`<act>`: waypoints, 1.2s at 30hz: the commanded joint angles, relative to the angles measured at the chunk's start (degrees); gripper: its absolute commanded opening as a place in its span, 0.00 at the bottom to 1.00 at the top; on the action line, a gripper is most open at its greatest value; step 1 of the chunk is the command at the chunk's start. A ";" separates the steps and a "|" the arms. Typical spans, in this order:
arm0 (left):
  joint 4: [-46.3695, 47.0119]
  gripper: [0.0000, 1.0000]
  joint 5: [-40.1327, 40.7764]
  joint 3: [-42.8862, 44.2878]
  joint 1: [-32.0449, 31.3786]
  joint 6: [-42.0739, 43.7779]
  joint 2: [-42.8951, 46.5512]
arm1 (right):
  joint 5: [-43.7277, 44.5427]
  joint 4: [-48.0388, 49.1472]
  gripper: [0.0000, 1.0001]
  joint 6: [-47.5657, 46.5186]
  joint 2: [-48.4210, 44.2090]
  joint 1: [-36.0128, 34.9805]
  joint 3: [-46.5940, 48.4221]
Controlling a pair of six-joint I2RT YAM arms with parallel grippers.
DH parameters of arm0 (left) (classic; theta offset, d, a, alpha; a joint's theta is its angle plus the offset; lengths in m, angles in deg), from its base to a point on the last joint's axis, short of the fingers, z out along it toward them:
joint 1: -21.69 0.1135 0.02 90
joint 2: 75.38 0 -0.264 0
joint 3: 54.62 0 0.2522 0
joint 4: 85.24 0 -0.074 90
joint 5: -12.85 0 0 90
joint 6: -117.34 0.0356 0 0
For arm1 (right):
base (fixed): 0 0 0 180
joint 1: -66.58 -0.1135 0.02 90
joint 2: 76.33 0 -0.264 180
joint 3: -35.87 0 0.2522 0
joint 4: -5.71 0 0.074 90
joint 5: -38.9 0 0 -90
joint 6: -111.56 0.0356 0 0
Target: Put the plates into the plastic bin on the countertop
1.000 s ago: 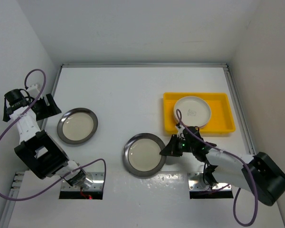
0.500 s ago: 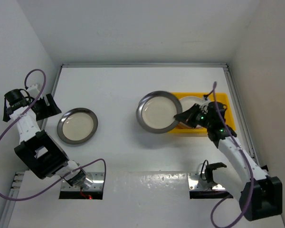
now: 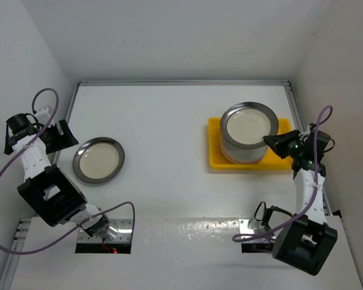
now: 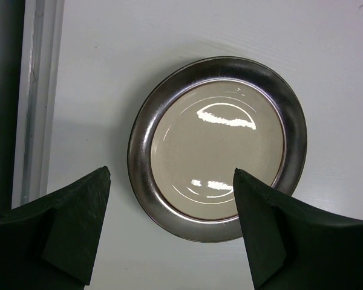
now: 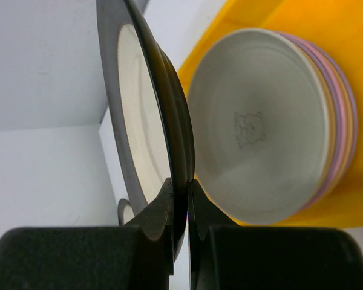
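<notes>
My right gripper (image 3: 273, 140) is shut on the rim of a steel-rimmed plate (image 3: 248, 127) and holds it in the air over the yellow plastic bin (image 3: 216, 158). The right wrist view shows the held plate (image 5: 139, 115) edge-on between my fingers, with a stack of plates (image 5: 260, 127) in the bin (image 5: 345, 199) below: cream-white on top, pink, orange and lilac rims under it. A second steel-rimmed plate (image 3: 98, 159) lies flat on the white countertop (image 3: 163, 121) at the left. My left gripper (image 4: 169, 235) is open above it (image 4: 218, 148), with nothing between the fingers.
White walls stand close round the countertop on the left, back and right. A metal strip (image 3: 181, 83) runs along the far edge. A rail (image 4: 36, 96) lies left of the plate in the left wrist view. Purple cables loop off both arms.
My right gripper lifted the steel-rimmed plate off the middle of the countertop and carried it right and back, to above the bin. The left arm and its plate have not moved.
</notes>
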 commanded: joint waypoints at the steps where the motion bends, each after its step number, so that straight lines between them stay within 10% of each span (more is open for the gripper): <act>1: 0.41 0.83 -0.57 -0.30 -0.43 0.95 -0.70 | -5.13 3.93 0.00 -1.31 -0.29 0.41 1.73; 21: 0.41 0.83 -1.10 -0.83 -0.43 0.95 -1.76 | 0.32 2.35 0.00 -7.46 6.22 0.68 -2.32; 28: 0.41 0.83 -1.10 -0.83 -0.43 1.48 -1.76 | 4.72 -2.92 0.59 -14.04 7.45 -0.47 -0.75; 36: 0.41 0.83 -1.63 -0.83 -0.43 1.48 -1.76 | 14.64 -13.81 0.68 -18.80 8.15 -2.84 2.86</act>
